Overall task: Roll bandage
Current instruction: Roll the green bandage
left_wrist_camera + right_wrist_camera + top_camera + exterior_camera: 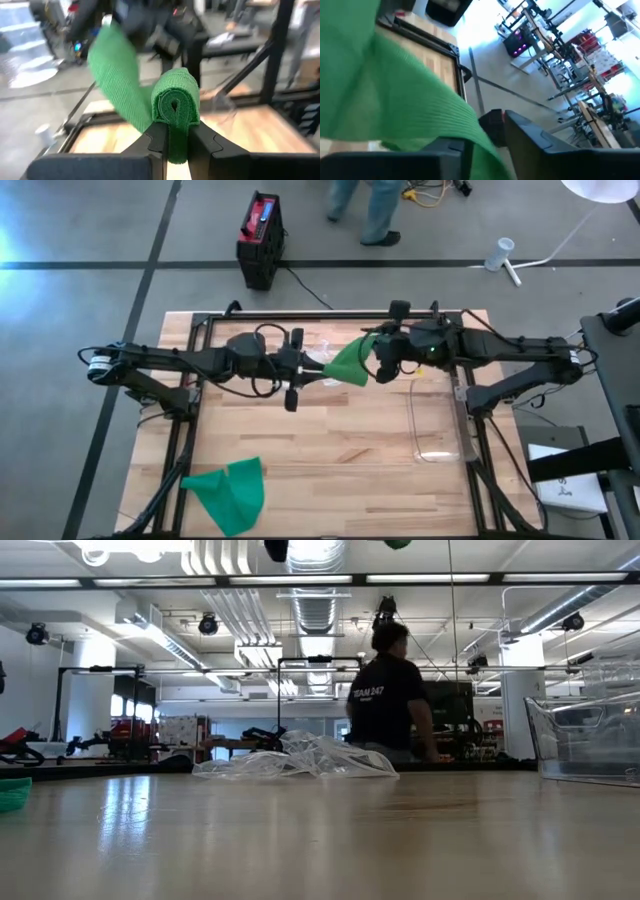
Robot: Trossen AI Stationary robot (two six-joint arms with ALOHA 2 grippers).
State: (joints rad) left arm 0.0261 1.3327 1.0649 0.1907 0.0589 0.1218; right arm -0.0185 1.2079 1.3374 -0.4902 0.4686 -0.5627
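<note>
Ribbed matt cloth bandage [172, 102]; smooth pale wooden table [330, 450].

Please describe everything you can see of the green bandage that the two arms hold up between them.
The bandage is a green strip of ribbed, woven-looking cloth, held in the air above the far middle of the wooden table. One end is wound into a small tight roll, pinched upright in the left gripper. From the roll a flat loose length runs up and across to the right gripper, where it drapes over the fingers. It hangs slack and slightly twisted, and does not touch the table.
</note>
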